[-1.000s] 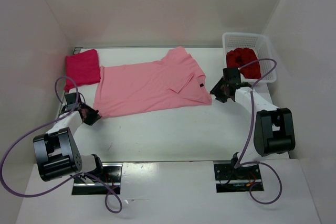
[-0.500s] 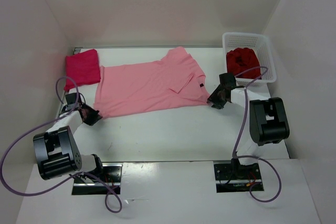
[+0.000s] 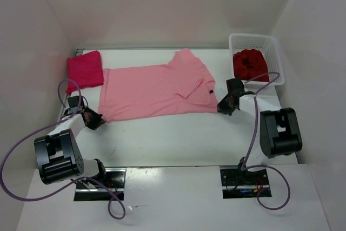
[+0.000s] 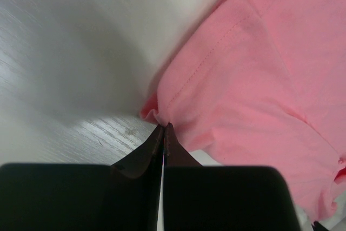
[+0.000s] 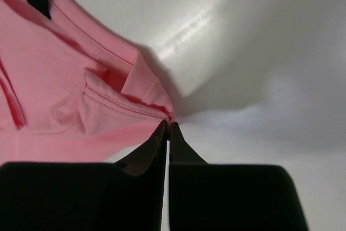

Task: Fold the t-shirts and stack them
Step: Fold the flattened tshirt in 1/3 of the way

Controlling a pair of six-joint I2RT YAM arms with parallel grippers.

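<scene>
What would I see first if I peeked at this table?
A big salmon pink t-shirt lies spread out across the middle of the table, the left tool and right tool each pinching a near corner. A folded magenta-red t-shirt sits at the far left, and a dark red t-shirt is bundled in the white basket at far right.

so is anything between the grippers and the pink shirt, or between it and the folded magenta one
Nothing visible. The left gripper and the right gripper are each shut on a near corner of the salmon pink shirt. The folded magenta shirt lies right beside its left edge, with nothing between them.
</scene>
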